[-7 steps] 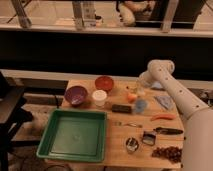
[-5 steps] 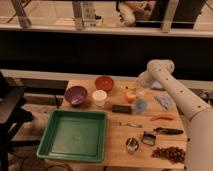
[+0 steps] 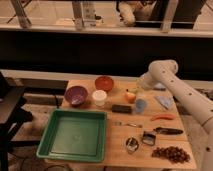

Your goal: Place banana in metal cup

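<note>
The metal cup [image 3: 132,144] stands near the table's front edge, right of the green tray, small and silver with a dark inside. A small pale-yellow piece that looks like the banana [image 3: 131,91] is up at my gripper, over the back middle of the table, just above a round orange fruit [image 3: 130,97]. My gripper [image 3: 137,89] reaches down from the white arm [image 3: 162,71] on the right and sits right at the banana, partly hiding it. I cannot tell whether it touches the banana.
A green tray [image 3: 75,135] fills the front left. A purple bowl [image 3: 76,94], red bowl [image 3: 104,82] and white cup [image 3: 99,97] stand behind it. Nearby lie a dark block [image 3: 121,108], blue item [image 3: 141,105], orange carrot-like piece [image 3: 162,117], fork [image 3: 127,124], black square-framed object [image 3: 148,137] and dark cluster [image 3: 171,153].
</note>
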`<state>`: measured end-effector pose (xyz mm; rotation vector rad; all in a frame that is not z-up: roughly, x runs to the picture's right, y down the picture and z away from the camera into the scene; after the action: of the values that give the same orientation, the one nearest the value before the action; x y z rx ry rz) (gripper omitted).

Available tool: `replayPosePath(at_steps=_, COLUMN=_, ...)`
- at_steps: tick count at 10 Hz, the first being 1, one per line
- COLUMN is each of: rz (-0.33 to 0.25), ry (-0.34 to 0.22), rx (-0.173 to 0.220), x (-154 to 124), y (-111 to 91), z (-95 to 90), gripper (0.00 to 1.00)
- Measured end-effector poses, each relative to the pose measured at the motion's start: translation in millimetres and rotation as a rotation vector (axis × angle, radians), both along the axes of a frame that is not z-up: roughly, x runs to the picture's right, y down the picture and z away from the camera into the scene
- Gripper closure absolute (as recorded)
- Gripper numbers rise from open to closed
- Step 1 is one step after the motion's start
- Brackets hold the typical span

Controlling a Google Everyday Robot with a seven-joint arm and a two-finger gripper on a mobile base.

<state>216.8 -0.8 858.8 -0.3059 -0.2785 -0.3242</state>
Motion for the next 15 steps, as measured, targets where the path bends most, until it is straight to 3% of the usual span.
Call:
replayPosePath(at_steps=6, rz=-0.022, ry=0.003, rx=0.044, x=-4.9, y=3.5, z=-44.4, gripper=1.0)
replayPosePath(at_steps=15, rz=-0.042, ry=0.055, rx=0.014, x=-10.1, y=36.6, z=-94.0, gripper=0.97)
